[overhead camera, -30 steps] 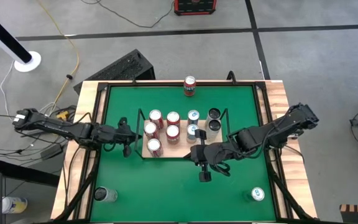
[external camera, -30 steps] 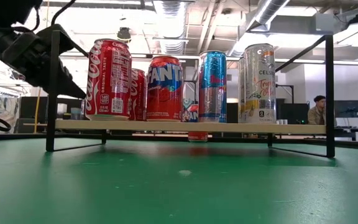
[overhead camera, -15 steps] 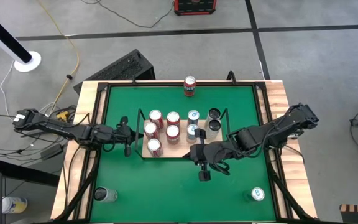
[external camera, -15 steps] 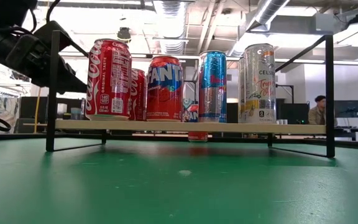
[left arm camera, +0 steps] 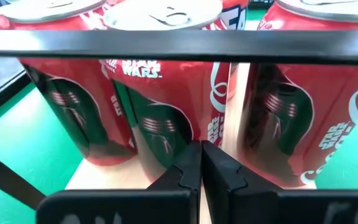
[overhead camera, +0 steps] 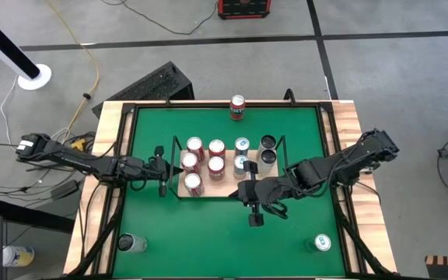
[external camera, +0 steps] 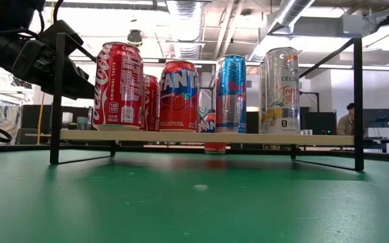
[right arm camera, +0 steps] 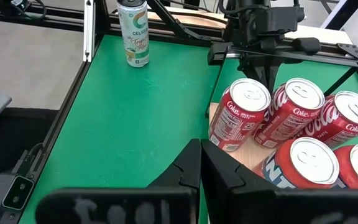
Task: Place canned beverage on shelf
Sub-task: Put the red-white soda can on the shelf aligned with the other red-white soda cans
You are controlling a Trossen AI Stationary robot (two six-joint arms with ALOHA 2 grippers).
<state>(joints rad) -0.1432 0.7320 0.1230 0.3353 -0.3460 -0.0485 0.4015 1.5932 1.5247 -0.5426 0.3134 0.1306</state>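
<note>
Left claw [overhead camera: 162,166] pressed together, nudged closer to shelf [overhead camera: 225,189], right claw [overhead camera: 253,204] pressed together, unmoved

- Red cans [left arm camera: 166,118], left wrist view: tops cut by the picture's edge and crossed by a black rail [left arm camera: 179,45]; lower fronts hidden behind the left hand [left arm camera: 201,165].
- Shelf [external camera: 208,137], low view: rear cans masked by the front row.
- Person [external camera: 348,120], low view: too small to tell detail.
- Bench [overhead camera: 208,233] corner cans, high view: labels unreadable.
</note>
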